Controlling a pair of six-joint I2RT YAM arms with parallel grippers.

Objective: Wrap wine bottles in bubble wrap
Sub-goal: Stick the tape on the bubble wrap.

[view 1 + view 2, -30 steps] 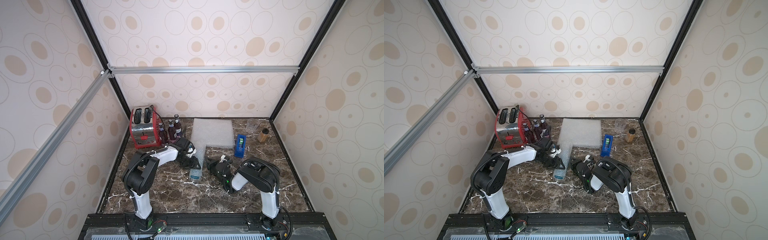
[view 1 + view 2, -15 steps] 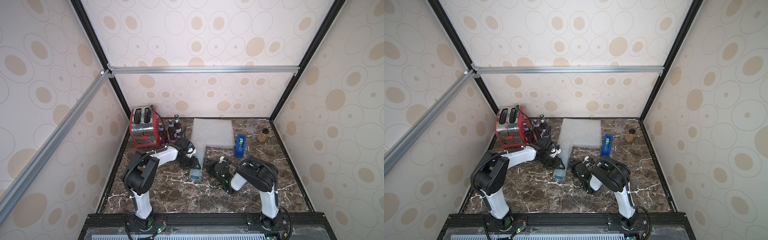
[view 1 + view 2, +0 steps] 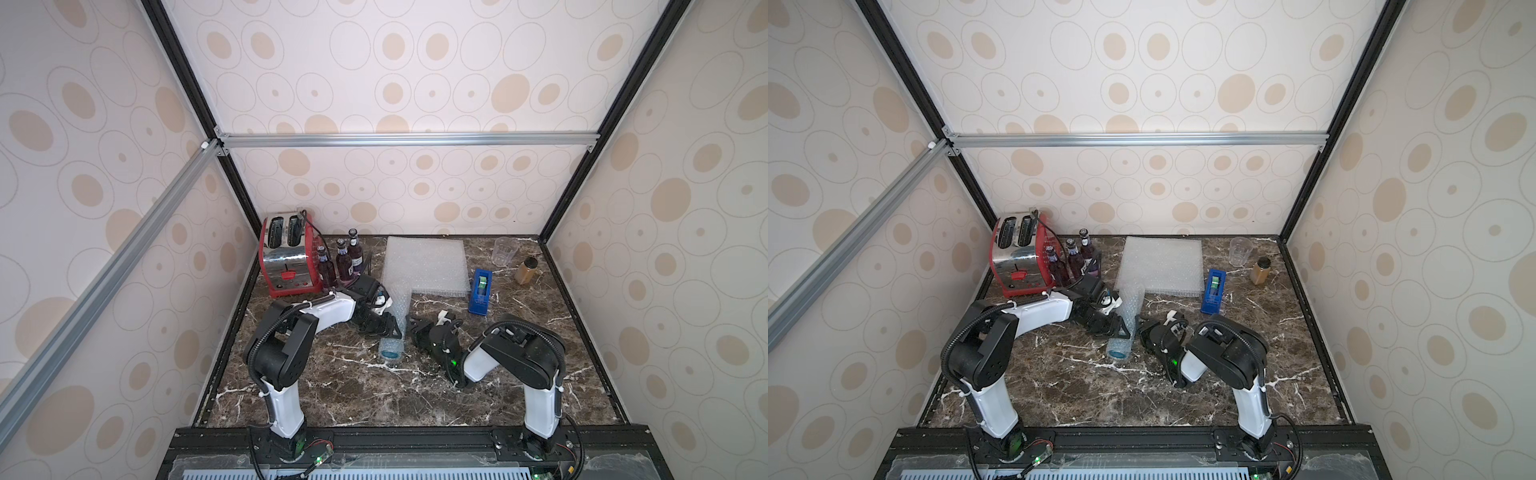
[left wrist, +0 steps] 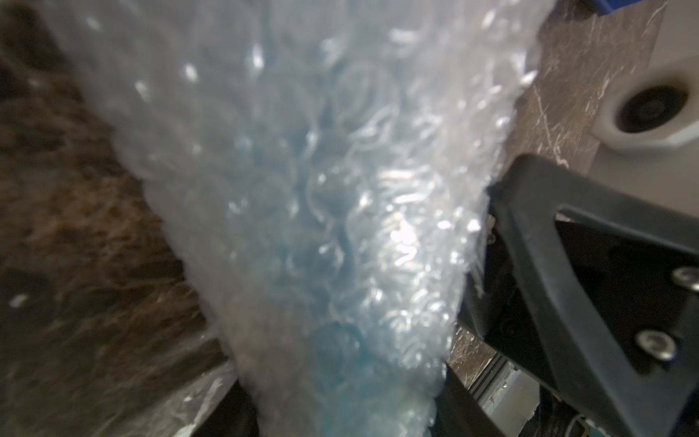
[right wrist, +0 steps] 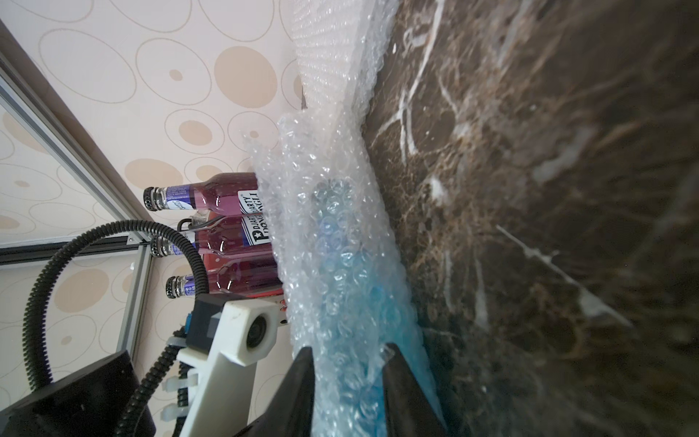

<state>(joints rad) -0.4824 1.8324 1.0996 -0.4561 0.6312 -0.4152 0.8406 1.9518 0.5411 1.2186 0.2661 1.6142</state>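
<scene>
left tool (image 3: 390, 328) clamps bubble wrap roll (image 5: 333, 246) | right tool (image 5: 348, 353) part-open astride it, grip unclear

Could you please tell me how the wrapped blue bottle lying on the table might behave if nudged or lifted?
The bottle lies on its side, so a nudge would probably roll it. Its wrap looks loose and puffy, so a grip may squash or slip on it. Blue liquid shows through, so it is likely heavy for its size.
</scene>
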